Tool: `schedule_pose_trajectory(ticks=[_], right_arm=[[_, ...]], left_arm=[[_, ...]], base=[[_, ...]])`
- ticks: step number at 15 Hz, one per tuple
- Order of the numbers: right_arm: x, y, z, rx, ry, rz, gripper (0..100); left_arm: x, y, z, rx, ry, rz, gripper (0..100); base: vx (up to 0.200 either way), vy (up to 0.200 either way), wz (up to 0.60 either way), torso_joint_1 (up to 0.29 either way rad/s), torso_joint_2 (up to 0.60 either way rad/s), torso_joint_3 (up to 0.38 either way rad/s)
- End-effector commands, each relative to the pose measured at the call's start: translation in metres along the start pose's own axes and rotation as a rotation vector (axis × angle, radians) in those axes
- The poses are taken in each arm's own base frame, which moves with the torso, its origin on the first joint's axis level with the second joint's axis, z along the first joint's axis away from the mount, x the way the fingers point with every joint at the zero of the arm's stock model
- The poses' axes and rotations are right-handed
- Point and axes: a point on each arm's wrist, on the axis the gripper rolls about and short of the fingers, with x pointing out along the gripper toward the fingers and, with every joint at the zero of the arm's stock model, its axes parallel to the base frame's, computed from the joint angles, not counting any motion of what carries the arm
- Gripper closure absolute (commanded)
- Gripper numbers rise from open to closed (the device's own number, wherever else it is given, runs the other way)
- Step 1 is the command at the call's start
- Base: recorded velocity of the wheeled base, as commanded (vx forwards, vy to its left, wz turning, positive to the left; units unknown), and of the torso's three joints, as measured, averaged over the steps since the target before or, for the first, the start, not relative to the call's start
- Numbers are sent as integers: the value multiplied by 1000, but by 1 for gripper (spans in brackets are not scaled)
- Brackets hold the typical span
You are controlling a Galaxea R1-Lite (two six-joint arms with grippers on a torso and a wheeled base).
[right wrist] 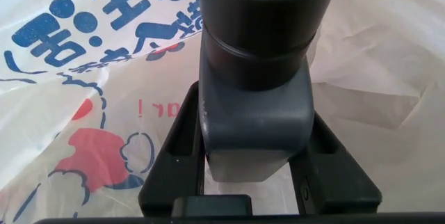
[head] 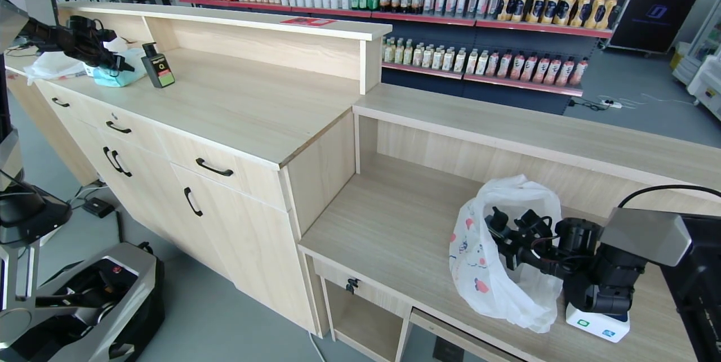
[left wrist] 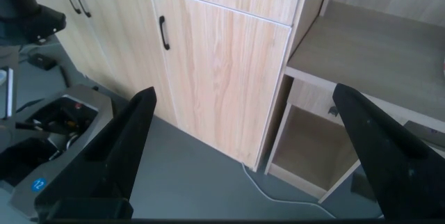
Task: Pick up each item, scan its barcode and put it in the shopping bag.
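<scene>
Dark item [right wrist: 256,78] pinched in right claw [right wrist: 254,156], inside the shopping bag [head: 479,272] mouth at 4 o'clock on the tabletop [head: 383,221]. I'd release low and retract straight so the plastic doesn't snag. Left claw [left wrist: 243,92] spread, over floor [left wrist: 208,189] by cabinet [left wrist: 215,64].

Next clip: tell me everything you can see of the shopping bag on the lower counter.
The shopping bag is thin, crinkled white plastic printed with blue lettering and red cartoon marks. It stands slumped on the lower wooden counter, mouth open toward the right arm. The right gripper is inside the mouth, holding a dark bottle against the film. A small white box sits beside its base.
</scene>
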Motion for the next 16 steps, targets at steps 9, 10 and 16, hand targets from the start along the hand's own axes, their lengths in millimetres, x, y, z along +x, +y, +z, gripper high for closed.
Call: schedule_pose_trajectory(ticks=[9,10,16], right_arm=[[-3,-6,7,-4,-11,-16,0],[-7,-9,14,-11,-17,-25,0],[-95,-32,142,-130,-114,-161,0]], left_arm=[[0,0,0,0,0,1,0],[0,0,0,0,0,1,0],[0,0,0,0,0,1,0]], base=[[0,0,0,0,0,0],[0,0,0,0,0,0],[0,0,0,0,0,0]])
